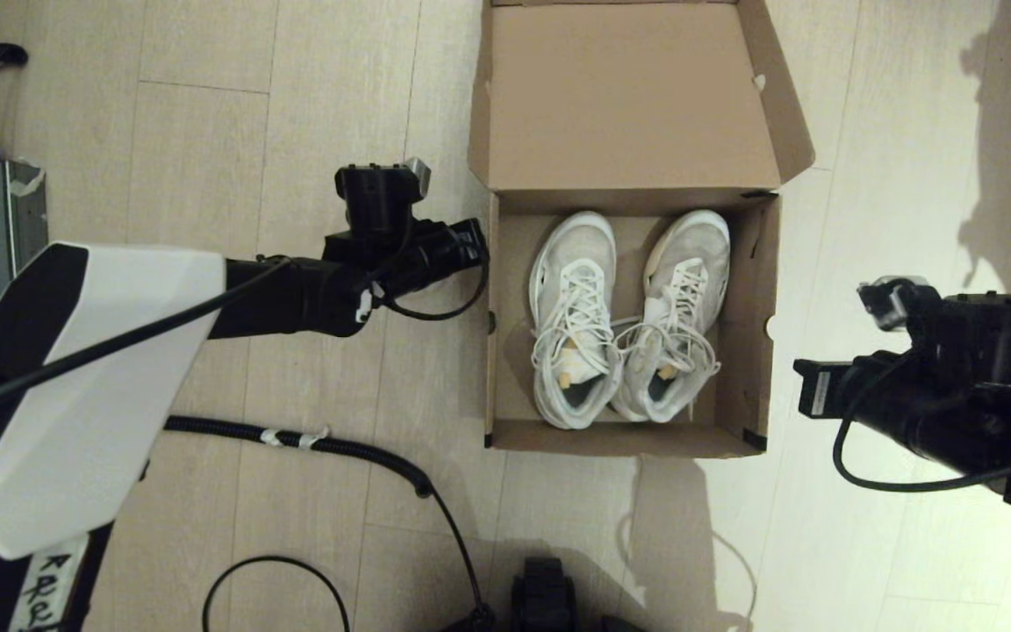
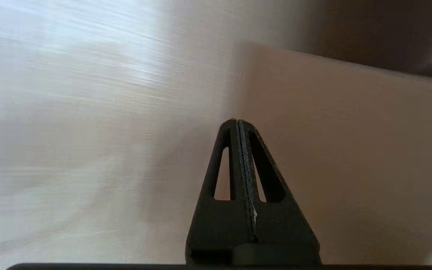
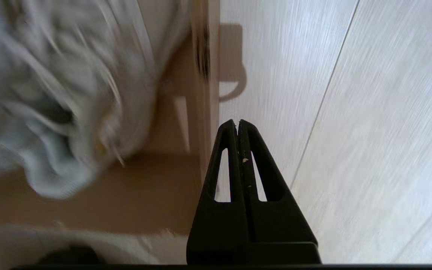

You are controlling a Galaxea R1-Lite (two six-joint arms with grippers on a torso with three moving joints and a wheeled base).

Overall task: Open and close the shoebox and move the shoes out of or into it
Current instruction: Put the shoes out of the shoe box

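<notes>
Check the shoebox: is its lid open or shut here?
Open. The shoebox lid is folded back at an angle, and both sneakers lie exposed inside.

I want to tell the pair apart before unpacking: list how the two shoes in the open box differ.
The left shoe lies nearly straight along the shoebox, while the right shoe is angled, its heel leaning toward its partner. The left shoe's toe cap looks whiter; the right shoe's toe looks greyer and duller. The left shoe's heel sits a little nearer the front wall than the right shoe's. Both are white mesh lace-ups, toes toward the raised lid, yellowish marks inside.
</notes>
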